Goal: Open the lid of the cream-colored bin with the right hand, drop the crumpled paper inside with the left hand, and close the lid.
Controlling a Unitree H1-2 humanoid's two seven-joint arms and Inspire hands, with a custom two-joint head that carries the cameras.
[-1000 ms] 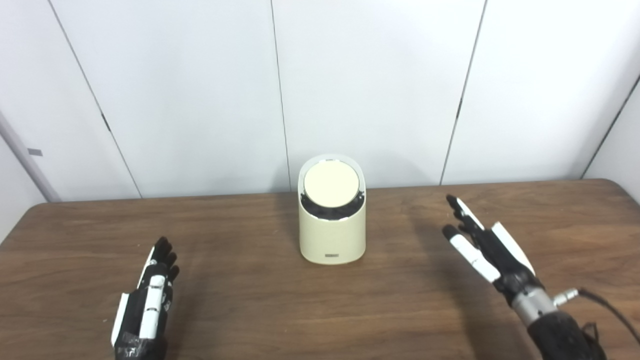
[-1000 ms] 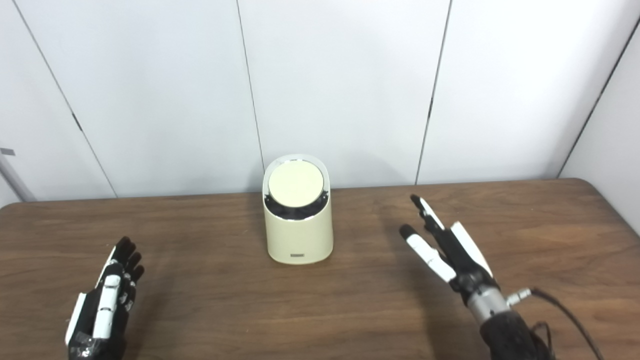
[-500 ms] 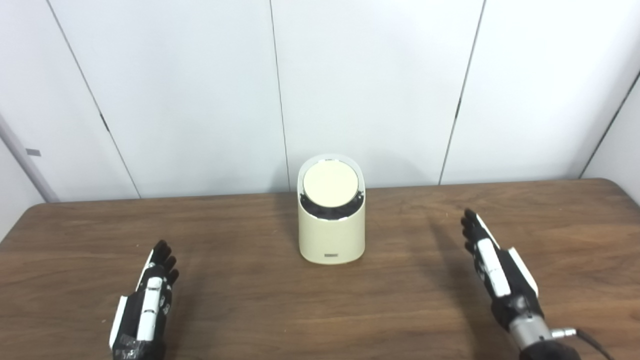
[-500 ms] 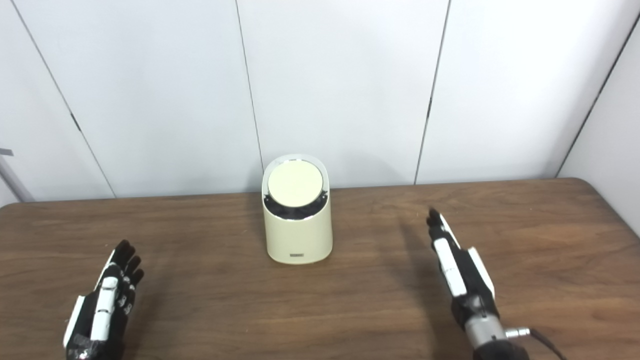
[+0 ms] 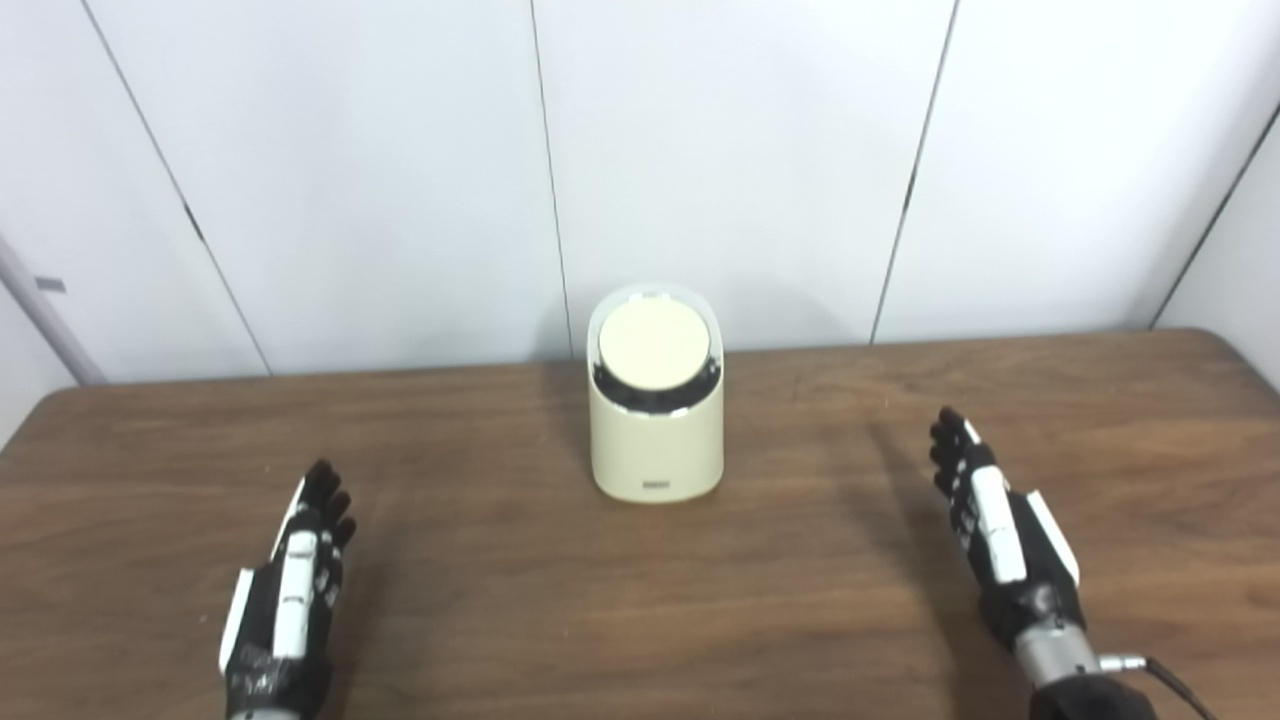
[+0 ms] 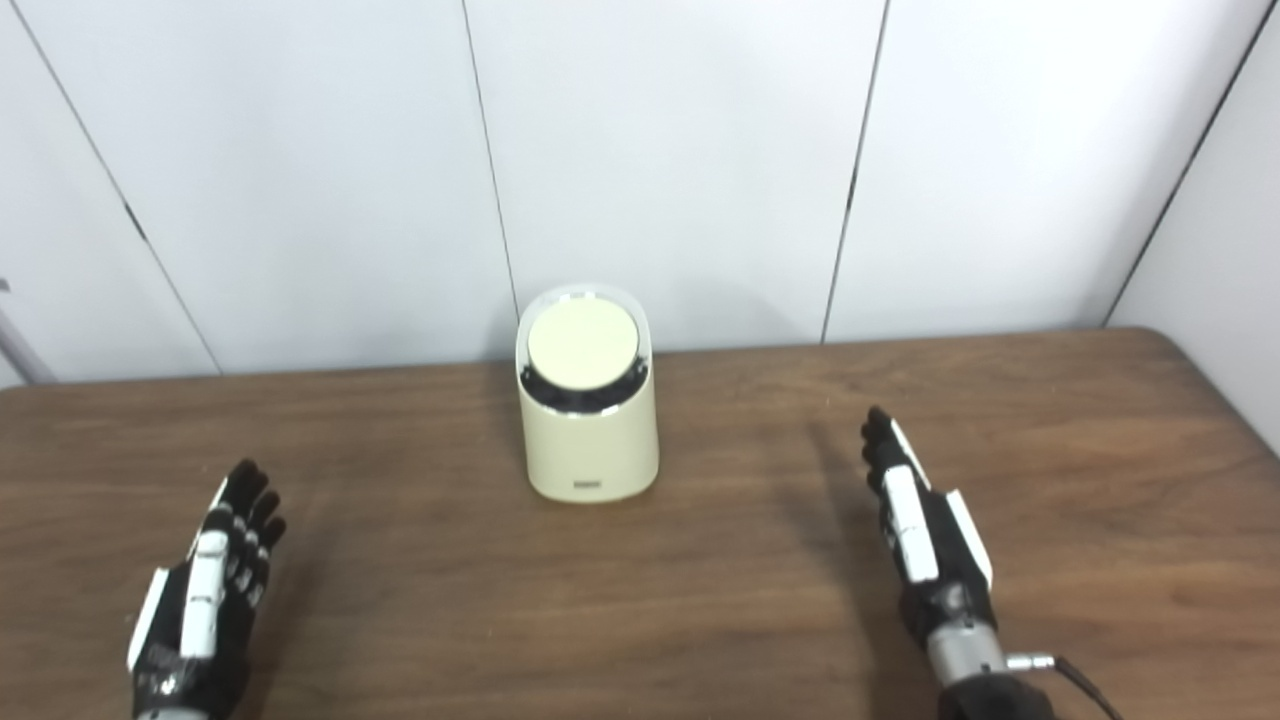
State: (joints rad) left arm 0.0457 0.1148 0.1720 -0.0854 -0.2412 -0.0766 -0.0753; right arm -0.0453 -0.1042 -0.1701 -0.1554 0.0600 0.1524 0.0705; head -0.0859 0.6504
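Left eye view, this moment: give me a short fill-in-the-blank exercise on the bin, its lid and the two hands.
1. The round lid of the cream-colored bin is ____.
2. The bin stands on the wooden table, ____ the left hand and the right hand.
3. Both hands hold ____.
4. The hand nearer the bin's side with the dangling cable is the ____ hand.

Missing words: closed; between; nothing; right
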